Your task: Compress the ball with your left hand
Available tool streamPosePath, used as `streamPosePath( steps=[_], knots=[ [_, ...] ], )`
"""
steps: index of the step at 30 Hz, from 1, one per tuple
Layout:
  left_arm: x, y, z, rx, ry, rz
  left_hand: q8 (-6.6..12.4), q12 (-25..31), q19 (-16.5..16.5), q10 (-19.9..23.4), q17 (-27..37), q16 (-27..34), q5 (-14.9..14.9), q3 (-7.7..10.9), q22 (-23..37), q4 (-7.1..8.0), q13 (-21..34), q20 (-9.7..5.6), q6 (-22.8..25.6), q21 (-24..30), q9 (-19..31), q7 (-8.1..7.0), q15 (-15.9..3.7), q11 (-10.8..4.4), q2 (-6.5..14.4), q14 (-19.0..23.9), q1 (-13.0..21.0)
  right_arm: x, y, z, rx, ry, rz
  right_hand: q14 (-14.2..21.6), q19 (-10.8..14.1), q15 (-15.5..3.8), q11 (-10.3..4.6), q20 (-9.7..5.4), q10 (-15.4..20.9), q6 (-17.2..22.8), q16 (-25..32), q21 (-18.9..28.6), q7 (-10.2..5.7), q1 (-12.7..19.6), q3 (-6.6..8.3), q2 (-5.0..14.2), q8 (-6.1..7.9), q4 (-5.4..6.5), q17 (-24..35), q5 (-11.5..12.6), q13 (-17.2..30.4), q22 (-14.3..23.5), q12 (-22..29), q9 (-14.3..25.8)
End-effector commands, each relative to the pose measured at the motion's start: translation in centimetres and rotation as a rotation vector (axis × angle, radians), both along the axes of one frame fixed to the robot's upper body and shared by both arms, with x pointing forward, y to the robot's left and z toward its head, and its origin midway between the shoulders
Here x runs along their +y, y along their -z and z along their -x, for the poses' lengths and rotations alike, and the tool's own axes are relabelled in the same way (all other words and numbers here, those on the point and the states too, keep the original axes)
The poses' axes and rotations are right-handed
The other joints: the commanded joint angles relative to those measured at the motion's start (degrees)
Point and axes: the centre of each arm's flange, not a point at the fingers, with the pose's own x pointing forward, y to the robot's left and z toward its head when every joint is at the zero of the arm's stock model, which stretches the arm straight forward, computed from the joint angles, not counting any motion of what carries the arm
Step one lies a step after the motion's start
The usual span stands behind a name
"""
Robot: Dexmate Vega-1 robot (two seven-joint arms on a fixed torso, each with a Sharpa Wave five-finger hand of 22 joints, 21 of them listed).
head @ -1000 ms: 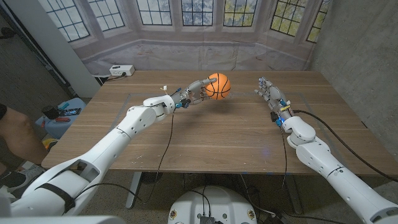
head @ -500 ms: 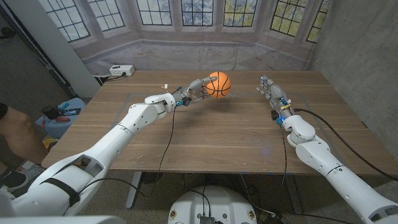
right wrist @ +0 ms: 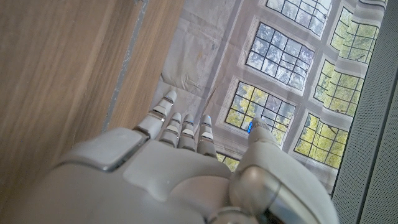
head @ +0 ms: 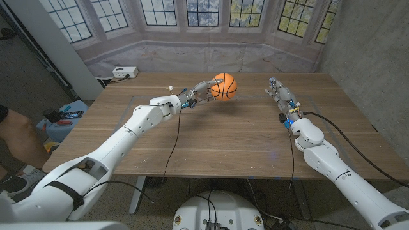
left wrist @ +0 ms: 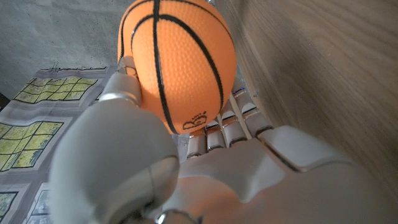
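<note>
A small orange basketball (head: 224, 87) with black seams is held just above the far middle of the table. My left hand (head: 202, 91) grips it from the left side, thumb and fingers wrapped around it. In the left wrist view the ball (left wrist: 177, 59) sits between the thumb and the fingers (left wrist: 225, 127), bulging past the palm of my left hand (left wrist: 205, 174). My right hand (head: 280, 94) stands over the right side of the table, fingers straight and apart, holding nothing. The right wrist view shows my right hand (right wrist: 180, 168) with its fingers (right wrist: 183, 127) extended.
The wooden table (head: 230, 137) stretches between both arms. A white power strip (head: 124, 72) lies at its far left corner. Cables run along both forearms. A person's leg (head: 16, 137) shows at the left edge, beside blue items (head: 64, 118) on the floor.
The left hand with the ball has barely moved. The right hand has stayed put.
</note>
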Motion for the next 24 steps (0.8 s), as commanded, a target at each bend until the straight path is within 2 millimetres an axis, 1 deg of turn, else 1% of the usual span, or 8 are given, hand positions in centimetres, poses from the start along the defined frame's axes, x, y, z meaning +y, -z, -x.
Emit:
streamPosePath(
  steps=[1,5,9,13,15,18,23,24],
  knots=[
    [0.5,0.45,0.19,0.02,-0.063,0.034,3.17,1.3,3.1,5.8,0.5,1.7,0.2,0.61,0.2,-0.07,0.4,-0.47,8.3,1.7,2.2,-1.73,-3.1,-2.85,3.0,5.3,5.3,0.17,-0.02,0.15,-0.001,-0.002,0.003,0.2,0.2,0.27,0.28,0.18,0.4,0.5,0.3,0.5,0.01,-0.1,0.23,0.09,0.04,-0.11,0.1,0.1,0.3,0.1,0.2,0.2],
    [0.68,0.72,0.29,0.033,-0.092,0.056,4.93,1.9,6.0,9.3,1.4,4.0,0.1,0.96,0.3,-0.13,0.7,-1.62,11.5,3.7,2.5,-3.09,-4.59,-4.27,3.3,9.8,7.6,0.22,0.01,0.14,0.002,-0.004,0.007,0.2,0.2,0.27,0.27,0.21,0.4,0.5,0.3,0.5,0.04,-0.1,0.24,0.09,0.02,-0.12,0.1,0.1,0.3,0.1,0.2,0.2],
    [0.81,0.87,0.34,0.037,-0.106,0.063,6.19,2.6,8.0,12.6,2.0,5.5,0.0,1.14,0.4,-0.18,1.0,-2.71,13.8,5.2,2.7,-3.61,-5.65,-5.24,3.5,12.8,9.1,0.32,0.04,0.05,0.006,-0.009,0.01,0.2,0.2,0.29,0.31,0.21,0.5,0.5,0.3,0.5,-0.02,-0.1,0.23,0.08,0.01,-0.12,0.1,0.1,0.3,0.1,0.2,0.2],
    [0.91,0.88,0.36,0.036,-0.118,0.07,7.18,2.9,9.7,14.9,2.5,6.7,0.0,1.26,0.5,-0.01,1.0,-3.53,15.6,6.5,2.9,-3.94,-6.58,-4.77,3.7,15.2,10.0,0.45,0.02,-0.09,0.009,-0.015,0.012,0.1,0.2,0.28,0.25,0.25,0.5,0.5,0.3,0.5,-0.11,-0.1,0.23,0.07,0.01,-0.12,0.1,0.1,0.3,0.1,0.2,0.2],
    [0.93,0.82,0.34,0.036,-0.126,0.076,7.88,3.1,10.9,16.5,2.9,7.5,-0.1,1.38,0.6,-0.11,1.1,-4.33,16.7,7.5,3.1,-4.79,-7.29,-5.24,3.8,16.7,10.9,0.49,-0.02,-0.15,0.01,-0.015,0.015,0.2,0.2,0.31,0.24,0.25,0.5,0.4,0.3,0.5,-0.08,-0.1,0.23,0.06,0.0,-0.12,0.1,0.1,0.3,0.1,0.2,0.2],
    [0.91,0.69,0.26,0.034,-0.129,0.076,8.56,3.2,11.7,17.9,3.5,8.5,-0.2,1.47,0.8,-0.34,1.3,-5.27,18.0,8.4,3.1,-5.03,-8.23,-5.09,3.8,18.2,12.1,0.49,-0.12,-0.22,0.01,-0.015,0.016,0.2,0.2,0.31,0.24,0.25,0.5,0.5,0.3,0.5,-0.07,-0.1,0.23,0.05,0.0,-0.12,0.1,0.1,0.3,0.1,0.2,0.2],
    [0.97,0.46,0.05,0.039,-0.138,0.082,10.67,3.3,13.5,21.3,4.9,10.4,-0.3,1.47,1.2,-0.5,1.6,-6.18,20.8,10.8,3.8,-5.79,-9.81,-6.41,3.5,20.8,15.0,0.53,-0.26,-0.42,0.013,-0.015,0.016,0.2,0.3,0.33,0.29,0.26,0.5,0.4,0.3,0.5,-0.05,-0.1,0.23,0.05,-0.02,-0.13,0.1,0.1,0.3,0.1,0.2,0.2],
    [0.99,0.42,0.01,0.039,-0.144,0.085,10.96,3.4,13.9,21.7,5.1,10.6,-0.4,1.46,1.3,-0.48,1.8,-6.29,21.1,11.2,4.0,-5.9,-9.85,-6.24,3.4,21.3,15.4,0.54,-0.28,-0.47,0.014,-0.015,0.016,0.2,0.3,0.33,0.31,0.25,0.5,0.4,0.3,0.5,-0.09,-0.1,0.23,0.05,-0.02,-0.13,0.1,0.1,0.3,0.1,0.2,0.2]
  ],
)
